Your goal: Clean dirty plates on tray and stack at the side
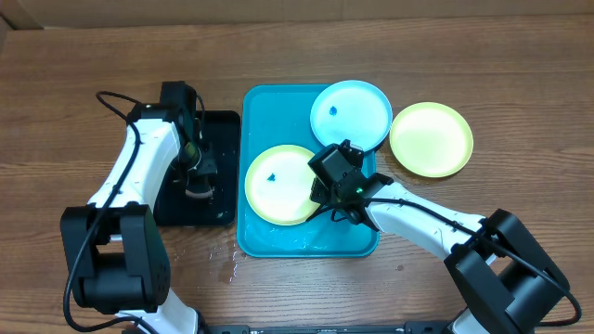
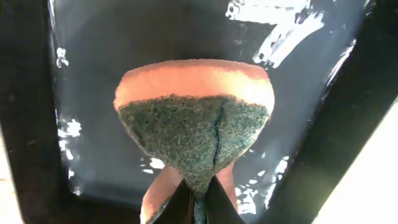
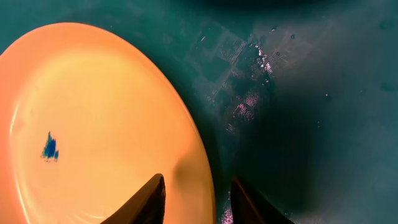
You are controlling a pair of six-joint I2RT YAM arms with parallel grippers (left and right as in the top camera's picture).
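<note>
A yellow-green plate [image 1: 277, 186] with a blue speck lies in the turquoise tray [image 1: 306, 239]. A light blue plate [image 1: 351, 113], also with a speck, rests over the tray's far right corner. A second yellow-green plate [image 1: 431, 139] lies on the table to the right. My right gripper [image 1: 322, 191] is open, its fingers [image 3: 196, 186] astride the right rim of the plate [image 3: 93, 118] in the tray, one over the plate and one over the wet tray floor [image 3: 311, 93]. My left gripper [image 1: 198, 182] is shut [image 2: 199, 196] on a sponge [image 2: 196, 118], orange with a green scrub face.
A black rectangular tray [image 1: 221, 130], wet inside [image 2: 155, 31], lies left of the turquoise tray, under the left gripper. Water drops lie on the wooden table [image 1: 227, 264] near the turquoise tray's front left corner.
</note>
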